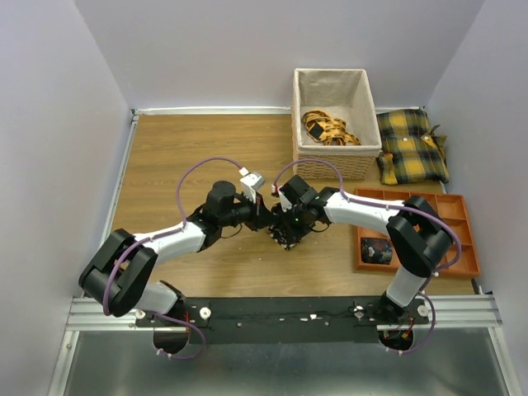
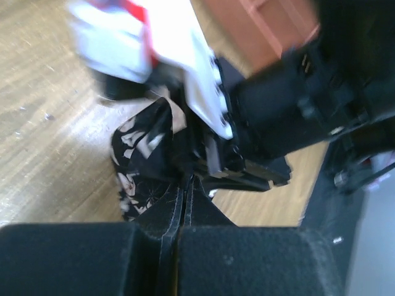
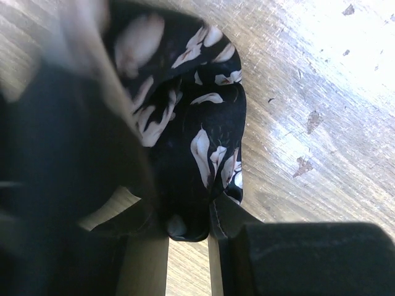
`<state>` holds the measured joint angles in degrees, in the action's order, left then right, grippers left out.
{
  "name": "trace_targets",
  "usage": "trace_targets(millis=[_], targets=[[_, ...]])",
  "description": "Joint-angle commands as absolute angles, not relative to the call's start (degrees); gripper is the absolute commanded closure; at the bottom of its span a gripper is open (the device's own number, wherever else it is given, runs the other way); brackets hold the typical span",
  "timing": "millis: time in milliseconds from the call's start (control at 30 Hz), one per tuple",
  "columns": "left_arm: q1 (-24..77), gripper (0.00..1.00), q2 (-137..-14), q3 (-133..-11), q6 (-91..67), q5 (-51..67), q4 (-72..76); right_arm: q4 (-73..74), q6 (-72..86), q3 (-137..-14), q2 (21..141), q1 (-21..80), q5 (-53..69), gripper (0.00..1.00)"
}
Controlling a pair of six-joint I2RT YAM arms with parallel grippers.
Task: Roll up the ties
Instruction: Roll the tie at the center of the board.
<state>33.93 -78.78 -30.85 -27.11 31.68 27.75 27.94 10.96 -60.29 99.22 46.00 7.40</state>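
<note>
- A coiled tie (image 3: 197, 135) is gripped by the right claw (image 3: 185, 216) on the counter (image 1: 190, 157), at the frame's centre.
- The left claw (image 2: 182, 196) is pressed shut just beside it.
- A second tie (image 1: 375, 250) is seen in the orange tray (image 1: 429, 202), at right.

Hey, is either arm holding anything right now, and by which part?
Yes, both hold the same black floral tie: the right jaws grip one end of the bunched roll, and the left jaws are shut on a fold at its edge.
</note>
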Motion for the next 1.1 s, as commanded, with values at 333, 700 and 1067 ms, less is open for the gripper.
trace_targets(millis=[333, 700, 1067], targets=[[43.33, 0.98, -79.62, -29.62, 2.8, 24.45, 21.8, 13.27, 9.85, -51.77, 94.92, 47.55, 5.28, 0.89], [52.38, 0.8, -82.45, -30.51, 23.73, 13.94, 19.07, 11.69, 11.6, -51.68, 96.86, 48.69, 6.07, 0.84], [43.16, 0.39, -64.51, -25.74, 31.7, 35.33, 12.94, 12.3, 10.9, -50.62, 96.5, 48.78, 5.54, 0.85]])
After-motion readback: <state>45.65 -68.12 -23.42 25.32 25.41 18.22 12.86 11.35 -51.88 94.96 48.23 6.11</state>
